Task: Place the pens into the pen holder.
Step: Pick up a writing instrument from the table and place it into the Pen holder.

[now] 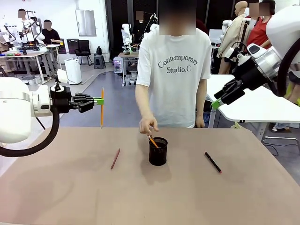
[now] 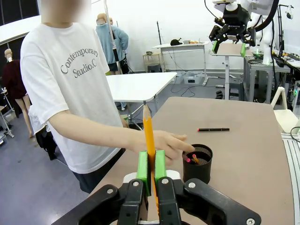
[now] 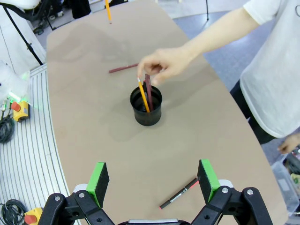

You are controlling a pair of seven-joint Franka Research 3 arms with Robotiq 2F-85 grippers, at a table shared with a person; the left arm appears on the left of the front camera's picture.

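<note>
One yellow pen (image 1: pixel 102 110), straight up and down, pinched tight in left gripper (image 1: pixel 98 101), above far left edge of table (image 1: pixel 70 197). Red-brown pen (image 1: pixel 115 159) flat, down and right of it. Then pen holder (image 1: pixel 158 152), mid-table, lower than held pen, person's hand (image 1: pixel 148 125) at its rim. Black pen (image 1: pixel 213 162) flat to the right, nearer wide-open right gripper (image 1: pixel 216 104), high up.

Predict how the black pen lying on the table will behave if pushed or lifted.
The black pen, a slim straight stick lying flat on the smooth table, would probably roll if nudged sideways. It looks rigid, so likely stays stiff when lifted. Being thin, it is probably light.
</note>
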